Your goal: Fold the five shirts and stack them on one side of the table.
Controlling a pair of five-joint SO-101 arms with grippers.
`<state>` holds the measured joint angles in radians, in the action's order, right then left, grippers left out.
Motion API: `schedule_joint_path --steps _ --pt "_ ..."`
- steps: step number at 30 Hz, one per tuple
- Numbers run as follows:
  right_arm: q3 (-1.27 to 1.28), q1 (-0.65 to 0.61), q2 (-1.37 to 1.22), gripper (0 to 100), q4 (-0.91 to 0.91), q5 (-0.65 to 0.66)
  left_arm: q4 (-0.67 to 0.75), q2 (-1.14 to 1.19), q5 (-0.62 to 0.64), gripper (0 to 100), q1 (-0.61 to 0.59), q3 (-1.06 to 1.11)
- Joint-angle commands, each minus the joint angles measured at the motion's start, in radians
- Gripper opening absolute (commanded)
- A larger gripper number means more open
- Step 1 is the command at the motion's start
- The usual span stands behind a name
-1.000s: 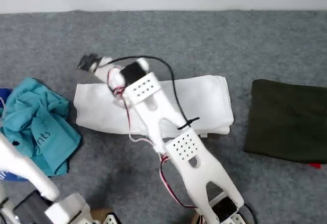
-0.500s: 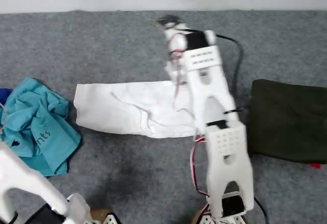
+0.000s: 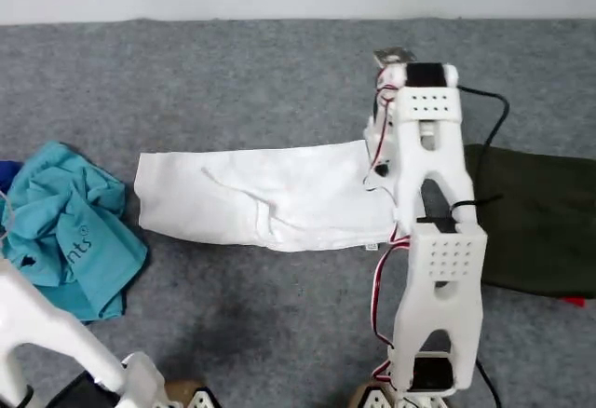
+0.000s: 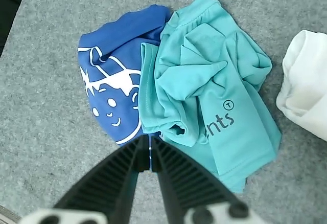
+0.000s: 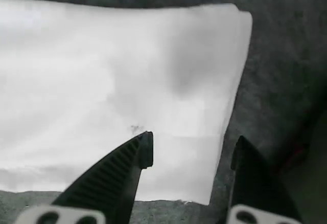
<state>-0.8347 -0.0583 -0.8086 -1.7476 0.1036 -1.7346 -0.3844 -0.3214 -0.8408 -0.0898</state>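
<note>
hovering with the right gripper above the right-hand end of the white shirt, fingers spread wide and holding nothing. looking straight down on the short edge of that shirt, which passes between the two fingers, with bare bench just beyond it and the dark folded shirt near on the right side. laid out across the middle of the bench as a long band, with the long axis going from the left arm's side to the right arm's side. probably best to pinch this near end and carry it along that axis toward the far end, to halve the band. waiting with the left gripper over the crumpled teal shirt and blue shirt, fingers pressed together on nothing, well apart from the end to be taken.
</note>
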Motion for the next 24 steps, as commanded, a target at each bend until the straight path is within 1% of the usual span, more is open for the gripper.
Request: schedule_joint_path --steps 1,5,8,12,15,19,21,24 --pt "-0.009 0.015 -0.025 25.8 0.005 -0.011 -0.02 -0.028 -0.011 2 -0.002 -0.004" --pt "-0.009 -0.012 -0.091 25.7 0.005 -0.015 -0.02 -0.028 -0.009 2 -0.002 -0.004" --pt "-0.009 -0.044 -0.143 25.7 0.005 -0.06 -0.02 -0.028 -0.008 2 -0.002 -0.004" --pt "-0.009 -0.064 -0.197 25.1 0.005 -0.077 -0.02 -0.028 -0.006 2 -0.002 -0.004" --pt "-0.011 -0.056 -0.206 17.5 0.005 -0.064 -0.02 -0.028 -0.006 2 -0.002 -0.004" --pt "-0.011 -0.044 -0.185 5.1 -0.001 0.003 -0.02 -0.028 -0.006 2 -0.002 -0.004" --pt "-0.011 -0.022 -0.156 1.5 -0.005 0.008 -0.02 -0.028 -0.006 2 -0.002 -0.004" --pt "-0.011 0.019 -0.097 1.0 -0.008 0.058 -0.018 -0.028 -0.006 2 -0.002 -0.004"
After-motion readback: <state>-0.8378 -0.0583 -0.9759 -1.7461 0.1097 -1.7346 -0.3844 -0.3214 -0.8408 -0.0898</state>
